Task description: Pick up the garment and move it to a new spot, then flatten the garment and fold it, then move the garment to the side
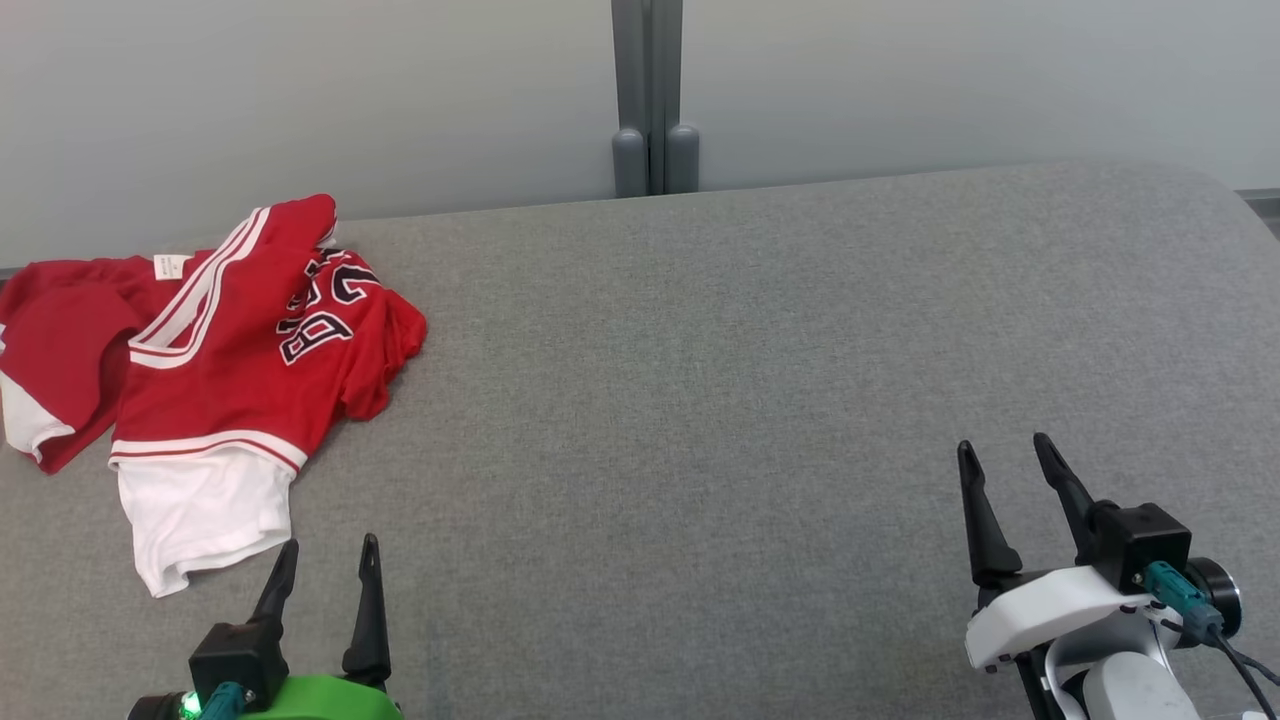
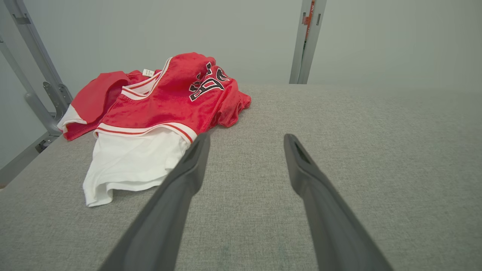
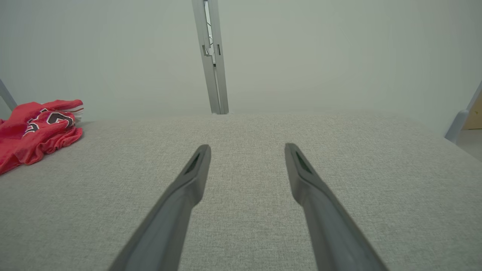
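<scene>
The garment (image 1: 215, 365) is a red jersey with white trim, black lettering and a white lower part. It lies crumpled at the far left of the grey padded surface (image 1: 700, 400). My left gripper (image 1: 330, 545) stands open at the lower left, just short of the white hem, holding nothing. In the left wrist view the garment (image 2: 158, 113) lies ahead and left of the open left gripper (image 2: 246, 137). My right gripper (image 1: 1005, 445) is open at the lower right, far from the cloth. The right wrist view has the garment (image 3: 35, 128) at its left edge and the right gripper (image 3: 246, 146) over bare fabric.
A grey wall runs behind the surface, with a vertical metal post (image 1: 650, 95) at the back centre. A slanted metal frame (image 2: 37, 82) stands at the surface's left end, behind the garment. The surface's far right corner (image 1: 1200, 190) is rounded.
</scene>
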`<state>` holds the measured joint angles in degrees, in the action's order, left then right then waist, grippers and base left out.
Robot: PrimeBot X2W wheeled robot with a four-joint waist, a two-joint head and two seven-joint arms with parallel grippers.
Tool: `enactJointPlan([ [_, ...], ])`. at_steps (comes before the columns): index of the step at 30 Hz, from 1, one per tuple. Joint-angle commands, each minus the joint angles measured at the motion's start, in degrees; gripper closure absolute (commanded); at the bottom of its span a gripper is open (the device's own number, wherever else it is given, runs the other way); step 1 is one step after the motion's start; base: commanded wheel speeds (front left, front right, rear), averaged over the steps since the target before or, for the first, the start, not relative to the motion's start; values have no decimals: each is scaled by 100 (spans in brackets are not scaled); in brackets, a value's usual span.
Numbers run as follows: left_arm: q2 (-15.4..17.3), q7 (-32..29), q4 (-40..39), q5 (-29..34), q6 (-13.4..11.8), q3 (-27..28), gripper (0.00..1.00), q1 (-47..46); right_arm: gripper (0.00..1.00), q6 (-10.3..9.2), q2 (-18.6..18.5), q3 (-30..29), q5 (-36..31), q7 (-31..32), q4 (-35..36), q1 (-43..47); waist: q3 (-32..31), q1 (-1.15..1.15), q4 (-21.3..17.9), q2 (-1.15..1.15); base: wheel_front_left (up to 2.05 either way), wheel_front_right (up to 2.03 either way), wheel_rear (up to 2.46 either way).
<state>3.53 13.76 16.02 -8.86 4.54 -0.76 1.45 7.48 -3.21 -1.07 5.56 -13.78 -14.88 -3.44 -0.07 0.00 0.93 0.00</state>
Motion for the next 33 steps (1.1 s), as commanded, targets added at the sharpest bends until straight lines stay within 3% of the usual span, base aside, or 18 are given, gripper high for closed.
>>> enactJointPlan([
  [1,4,50,33,115,26,33,0,37,0,2,-11,10,-148,-52,-15,13,1,0,5,0,0,0,0],
  [11,-36,163,232,220,143,170,0,-9,0,1,-16,48,-416,-159,-58,13,-1,0,21,0,0,0,0],
  [33,-57,141,358,71,224,144,0,-110,0,1,-34,-18,-216,-146,-71,87,-18,0,134,0,0,0,0],
])
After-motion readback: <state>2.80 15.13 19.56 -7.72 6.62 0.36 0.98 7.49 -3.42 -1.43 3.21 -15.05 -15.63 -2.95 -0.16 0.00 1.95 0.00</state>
